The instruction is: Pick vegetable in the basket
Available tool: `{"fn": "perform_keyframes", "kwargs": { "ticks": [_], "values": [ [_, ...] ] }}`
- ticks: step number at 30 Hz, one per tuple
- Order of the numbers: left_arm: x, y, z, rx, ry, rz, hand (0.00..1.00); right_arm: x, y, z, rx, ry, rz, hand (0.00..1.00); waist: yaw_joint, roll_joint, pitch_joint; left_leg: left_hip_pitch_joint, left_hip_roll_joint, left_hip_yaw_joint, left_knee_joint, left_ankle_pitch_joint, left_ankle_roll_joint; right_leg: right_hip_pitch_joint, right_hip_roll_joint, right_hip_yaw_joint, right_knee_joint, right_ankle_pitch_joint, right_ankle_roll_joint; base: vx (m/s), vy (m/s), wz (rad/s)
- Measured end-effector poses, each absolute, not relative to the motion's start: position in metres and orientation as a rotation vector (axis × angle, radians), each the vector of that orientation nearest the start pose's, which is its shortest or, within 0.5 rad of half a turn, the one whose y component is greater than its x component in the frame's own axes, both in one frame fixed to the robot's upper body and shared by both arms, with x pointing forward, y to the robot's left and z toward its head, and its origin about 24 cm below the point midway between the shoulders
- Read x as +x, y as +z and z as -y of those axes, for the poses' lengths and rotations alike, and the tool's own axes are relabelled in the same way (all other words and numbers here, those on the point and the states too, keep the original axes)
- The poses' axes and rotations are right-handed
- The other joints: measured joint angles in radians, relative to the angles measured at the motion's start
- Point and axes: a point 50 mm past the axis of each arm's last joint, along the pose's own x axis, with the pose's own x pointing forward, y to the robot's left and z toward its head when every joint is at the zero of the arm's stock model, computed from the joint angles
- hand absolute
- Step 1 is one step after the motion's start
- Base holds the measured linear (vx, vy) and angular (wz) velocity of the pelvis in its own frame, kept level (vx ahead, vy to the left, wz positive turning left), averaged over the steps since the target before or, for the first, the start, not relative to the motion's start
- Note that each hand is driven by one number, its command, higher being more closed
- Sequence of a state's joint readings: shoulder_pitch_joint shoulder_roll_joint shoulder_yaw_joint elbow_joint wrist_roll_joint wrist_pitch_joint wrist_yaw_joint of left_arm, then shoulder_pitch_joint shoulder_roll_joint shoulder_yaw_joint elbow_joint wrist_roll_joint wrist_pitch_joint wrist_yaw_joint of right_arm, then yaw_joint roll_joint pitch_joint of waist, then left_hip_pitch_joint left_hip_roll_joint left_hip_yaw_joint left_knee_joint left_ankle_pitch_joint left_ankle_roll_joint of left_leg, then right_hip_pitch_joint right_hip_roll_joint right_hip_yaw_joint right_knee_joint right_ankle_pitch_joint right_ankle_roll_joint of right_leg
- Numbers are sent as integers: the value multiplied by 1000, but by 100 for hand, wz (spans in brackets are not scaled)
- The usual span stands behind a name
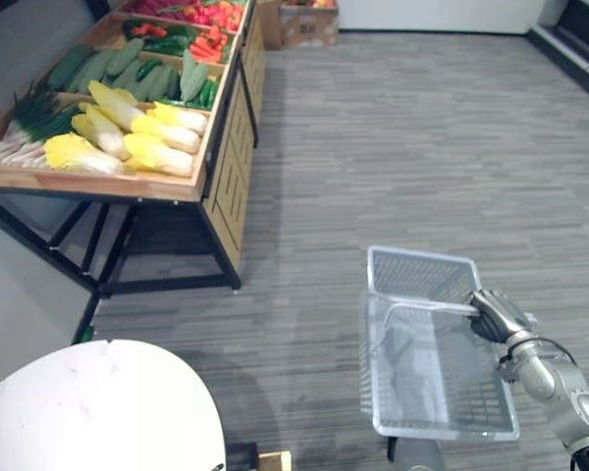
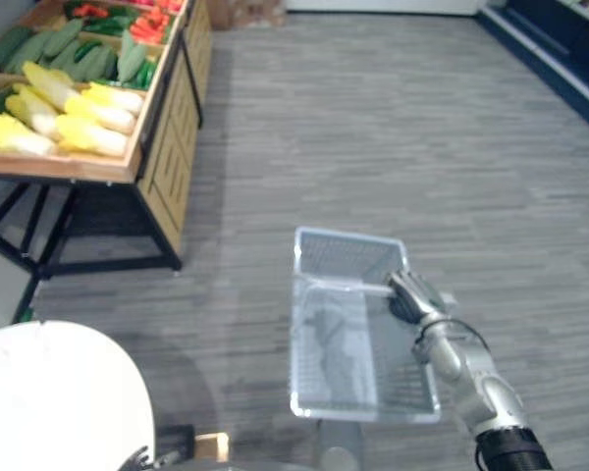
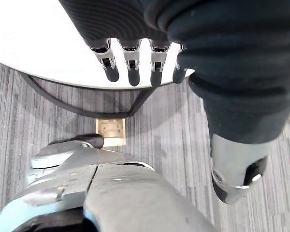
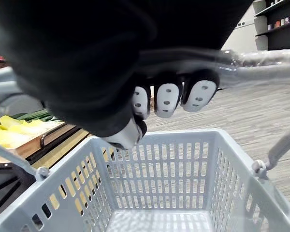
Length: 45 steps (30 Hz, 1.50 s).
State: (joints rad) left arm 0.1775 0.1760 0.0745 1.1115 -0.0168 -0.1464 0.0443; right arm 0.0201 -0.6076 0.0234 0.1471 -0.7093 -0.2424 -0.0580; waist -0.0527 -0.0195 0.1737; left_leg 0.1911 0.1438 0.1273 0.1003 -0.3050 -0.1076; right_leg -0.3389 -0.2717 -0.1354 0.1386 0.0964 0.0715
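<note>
My right hand (image 1: 498, 316) is shut on the handle (image 1: 422, 305) of a pale grey plastic basket (image 1: 417, 263), which hangs empty above the carpet at lower right. In the right wrist view its fingers (image 4: 166, 99) curl round the handle (image 4: 261, 60) over the basket's slotted wall (image 4: 159, 164). The vegetables lie apart, on a wooden stand (image 1: 226, 147) at upper left: yellow-white cabbages (image 1: 147, 137), cucumbers (image 1: 108, 67), green onions (image 1: 25, 123) and red peppers (image 1: 201, 12). My left hand (image 3: 130, 67) hangs with straight fingers, holding nothing, beside a white round table (image 3: 29, 43).
The white round table (image 1: 88, 412) stands at lower left, close to the stand's black metal legs (image 1: 108, 255). A cardboard box (image 1: 309, 22) sits on the floor at the far end of the stand. Grey carpet stretches wide between the basket and the stand.
</note>
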Motion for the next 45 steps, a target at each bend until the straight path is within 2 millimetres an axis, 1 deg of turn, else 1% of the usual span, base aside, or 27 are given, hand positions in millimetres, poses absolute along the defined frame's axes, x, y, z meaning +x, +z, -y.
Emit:
{"fn": "perform_keyframes", "kwargs": {
  "ticks": [1,2,4,6,8,10,12,15,16,17,18,19,20,21,22,25,26,29,31,32,34,35,37,39,40,42,45],
  "values": [
    [53,-162,-229,121,244,-1130,0,244,55,257,-1299,125,53,100,-1,34,1,19,33,-16,7,-16,-24,-17,21,-10,70,35,81,479,-477,19],
    [62,-163,-215,89,232,-1108,0,246,55,260,-1302,103,37,100,6,82,-11,-37,92,-68,98,35,-18,-51,63,-41,158,-48,38,639,-665,3],
    [61,-164,-209,71,235,-1107,0,246,55,260,-1306,101,31,100,4,84,-12,-109,113,-119,284,153,-20,-31,88,-51,212,-122,4,539,-540,-10],
    [58,-165,-210,74,249,-1114,0,245,54,262,-1315,99,22,100,3,68,-2,-220,129,-151,558,336,-22,49,107,-61,220,-181,-27,433,-341,-3],
    [59,-163,-213,72,259,-1100,0,245,56,265,-1324,86,16,100,15,66,0,-325,116,-142,799,339,-3,123,116,-60,211,-230,-56,434,-257,-3],
    [66,-162,-209,59,259,-1065,0,243,53,265,-1327,91,0,100,40,72,9,-429,23,-142,955,264,25,250,135,-62,154,-261,-64,339,-107,-7],
    [69,-161,-208,58,262,-1053,0,242,53,264,-1323,96,5,100,59,73,10,-495,-40,-130,928,225,17,309,137,-70,114,-264,-63,271,-12,-12],
    [69,-160,-209,61,266,-1048,0,241,53,262,-1310,89,27,100,71,72,11,-579,-89,-44,684,210,31,381,132,-71,60,-282,-43,400,70,-12],
    [65,-161,-209,60,269,-1057,0,241,53,262,-1311,87,27,100,77,73,11,-556,-97,-34,428,238,48,404,127,-61,46,-292,-13,327,103,-17],
    [64,-161,-209,60,270,-1058,0,241,53,262,-1311,87,27,100,77,73,11,-552,-97,-36,394,245,50,406,127,-59,45,-294,-10,531,203,-23],
    [58,-162,-209,59,273,-1074,0,241,52,263,-1311,87,20,100,76,78,11,-510,-95,-77,123,320,55,436,124,-53,35,-316,22,371,153,-15],
    [56,-162,-209,59,273,-1079,0,240,51,264,-1311,87,15,100,76,79,11,-494,-92,-96,45,345,55,445,121,-51,35,-329,35,587,278,-7],
    [51,-163,-209,55,282,-1092,0,240,48,265,-1308,84,-2,100,72,99,7,-458,-83,-82,-39,428,56,489,111,-51,33,-365,74,399,208,10],
    [53,-163,-209,54,283,-1091,0,239,45,266,-1303,87,-15,100,69,86,13,-454,-95,-62,-23,452,71,511,101,-55,25,-372,78,587,271,20],
    [58,-162,-210,58,280,-1075,0,238,42,265,-1300,96,-25,100,72,54,27,-465,-128,-40,40,406,97,542,68,-49,-4,-361,66,466,197,15],
    [62,-161,-213,64,286,-1065,0,243,46,260,-1300,106,5,100,88,56,25,-516,-141,-5,206,313,148,578,49,-24,-44,-264,82,492,228,4],
    [61,-161,-212,57,291,-1069,0,245,47,257,-1298,112,19,100,88,55,24,-498,-148,5,221,270,164,588,39,-16,-18,-229,109,431,231,8],
    [52,-162,-218,74,298,-1094,0,243,42,250,-1259,114,22,100,92,19,-1,-404,-199,25,154,206,176,430,-29,56,382,-196,116,339,199,4],
    [48,-161,-222,101,282,-1108,0,242,37,244,-1222,114,17,100,89,-7,-7,-310,-229,21,116,169,194,231,-42,166,775,62,125,423,160,5],
    [48,-161,-224,111,275,-1111,0,242,36,242,-1213,114,18,100,88,-9,-6,-285,-235,5,112,166,205,188,-34,173,871,48,113,343,83,16],
    [49,-161,-223,124,243,-1115,0,240,33,240,-1202,114,9,100,77,3,-4,-179,-235,-54,86,153,220,105,13,139,1068,-68,-4,525,47,65],
    [56,-160,-222,130,230,-1099,0,237,32,245,-1204,100,-9,100,61,9,-3,-108,-231,-111,47,152,221,64,30,74,1054,-162,-41,508,-9,101],
    [64,-160,-222,127,227,-1081,0,238,34,251,-1206,72,-15,100,48,11,-3,-73,-221,-173,39,148,226,16,29,0,898,-217,-49,343,-70,104],
    [72,-158,-221,125,227,-1062,0,238,35,256,-1208,50,-28,100,49,15,-2,-55,-206,-226,42,141,220,-4,37,-20,696,-225,-45,410,-170,110],
    [74,-158,-221,126,227,-1055,0,237,34,263,-1211,21,-52,100,54,25,-7,-47,-173,-279,47,116,179,-3,66,25,405,-203,-12,377,-190,112],
    [73,-158,-221,126,230,-1059,0,237,34,268,-1211,0,-64,100,59,17,-10,-49,-159,-323,65,83,138,-2,68,116,207,-175,29,340,-248,99],
    [53,-160,-229,127,274,-1109,0,235,32,270,-1220,-8,-81,100,62,-15,-29,-51,-149,-419,158,-27,69,33,21,183,114,-144,80,464,-487,122]
  ]
}}
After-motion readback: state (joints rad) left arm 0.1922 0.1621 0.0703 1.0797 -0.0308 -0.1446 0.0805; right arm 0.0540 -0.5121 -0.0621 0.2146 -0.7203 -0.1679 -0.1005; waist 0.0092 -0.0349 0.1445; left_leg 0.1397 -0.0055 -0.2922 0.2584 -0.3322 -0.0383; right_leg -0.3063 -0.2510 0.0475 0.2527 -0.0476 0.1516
